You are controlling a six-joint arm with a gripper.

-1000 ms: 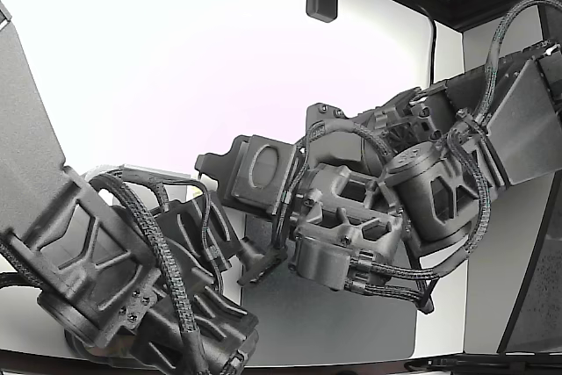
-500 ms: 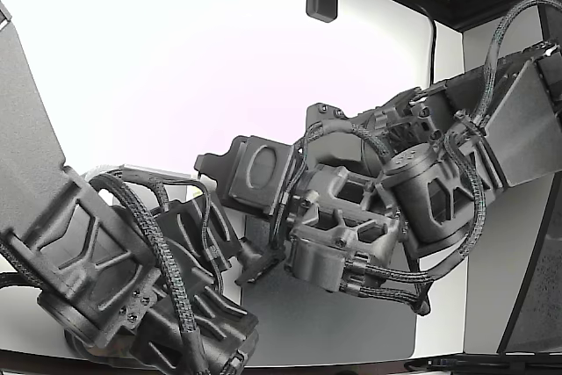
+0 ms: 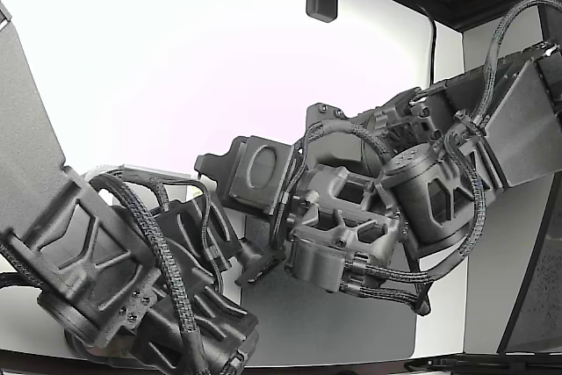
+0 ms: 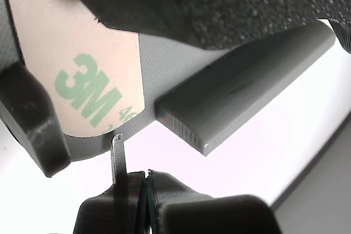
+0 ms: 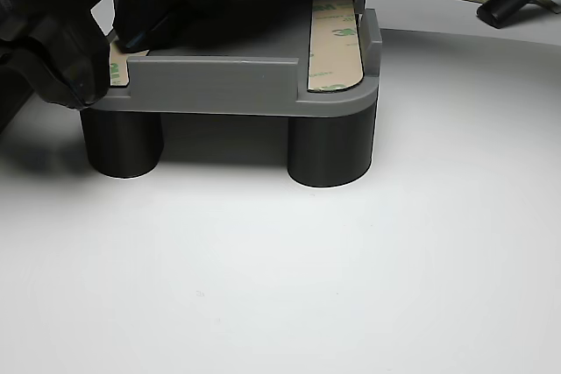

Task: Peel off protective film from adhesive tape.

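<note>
Barely any motion since the earlier frames: our arm [image 3: 351, 226] has only settled a touch lower. Our hand [image 4: 131, 176] looks pinched closed, a thin tip touching the film [image 4: 82, 75] edge on the grey fixture [image 5: 263, 85]; whether it grips film, we cannot tell. Risk: tip slips off, or the film tears, if we pull without a real bite.

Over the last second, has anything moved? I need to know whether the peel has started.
Barely. In the exterior view the arm on the right sank slightly and shifted a little toward that view's left; its cables settled lower. The arm on the left stayed put. No earlier wrist picture exists, so film movement cannot be judged; now the 3M film lies flat, its edge by the end effector's thin tip.
</note>
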